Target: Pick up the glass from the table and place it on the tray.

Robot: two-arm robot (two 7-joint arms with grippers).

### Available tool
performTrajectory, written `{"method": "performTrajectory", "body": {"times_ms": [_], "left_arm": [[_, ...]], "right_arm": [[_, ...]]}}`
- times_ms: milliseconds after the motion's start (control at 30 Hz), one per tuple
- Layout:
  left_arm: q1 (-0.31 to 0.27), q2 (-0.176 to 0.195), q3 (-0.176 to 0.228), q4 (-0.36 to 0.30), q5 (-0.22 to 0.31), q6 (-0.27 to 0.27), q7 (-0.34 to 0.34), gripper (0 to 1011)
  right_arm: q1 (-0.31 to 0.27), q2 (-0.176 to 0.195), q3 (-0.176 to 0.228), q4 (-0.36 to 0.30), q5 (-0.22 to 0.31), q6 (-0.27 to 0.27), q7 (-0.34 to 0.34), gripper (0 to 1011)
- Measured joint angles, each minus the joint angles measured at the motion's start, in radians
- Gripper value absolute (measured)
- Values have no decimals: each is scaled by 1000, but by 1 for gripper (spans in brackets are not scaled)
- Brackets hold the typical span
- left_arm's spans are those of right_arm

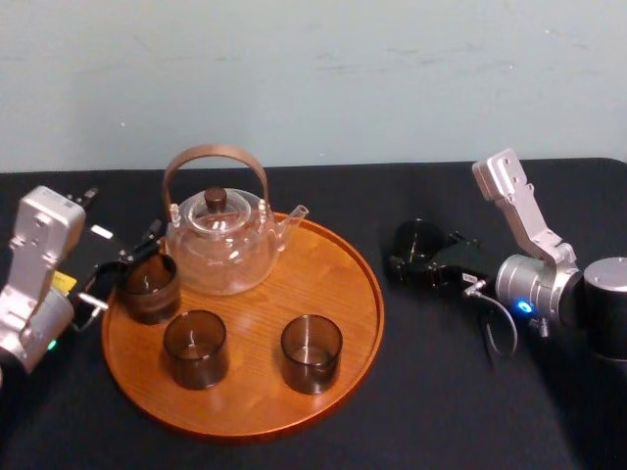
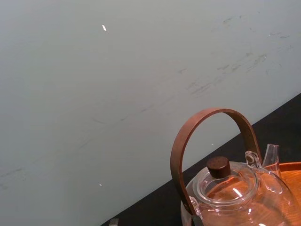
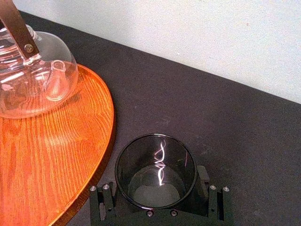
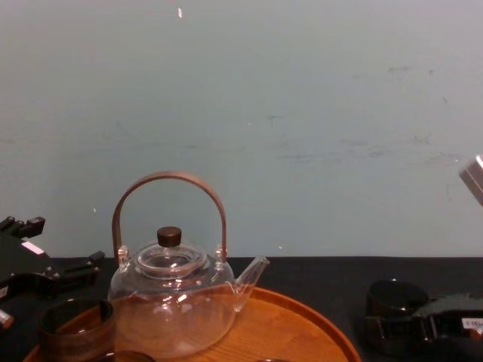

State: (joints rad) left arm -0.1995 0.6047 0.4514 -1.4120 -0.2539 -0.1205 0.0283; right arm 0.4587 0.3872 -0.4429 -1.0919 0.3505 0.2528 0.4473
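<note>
Smoky brown, the glass (image 3: 153, 188) is seen against the black cloth of the table (image 1: 460, 392), just beside the right-hand rim of the tray (image 1: 343, 284) and not yet on it. The right gripper (image 3: 157, 197) is around it, one finger on each side of the wall. The main risk is the tray's raised rim: if the glass is carried across too low, its base could catch the wood and tip or twist out of the grip. The smooth straight wall could also slip if the hold is light. A path too far in could knock the spout of the teapot (image 1: 223, 245) or the nearest of the three other tumblers (image 1: 312, 352) on the tray. The pads' actual contact is hidden behind the glass, and I cannot tell whether the base touches the cloth. The left gripper (image 1: 125, 266) sits at the tray's left edge by another tumbler, and it is open and grips nothing. The chest view cuts off the tray's near part.
</note>
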Motion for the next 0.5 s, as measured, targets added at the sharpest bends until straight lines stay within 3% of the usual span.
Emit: {"method": "performTrajectory", "body": {"times_ms": [233,500], "left_arm": [[0,0,0,0,0,0,0,1001],[0,0,0,0,0,0,0,1001]], "right_arm": [[0,2,1,-1,2,0,1,1003],[-1,3,1,-3,5,0,2,907]]}}
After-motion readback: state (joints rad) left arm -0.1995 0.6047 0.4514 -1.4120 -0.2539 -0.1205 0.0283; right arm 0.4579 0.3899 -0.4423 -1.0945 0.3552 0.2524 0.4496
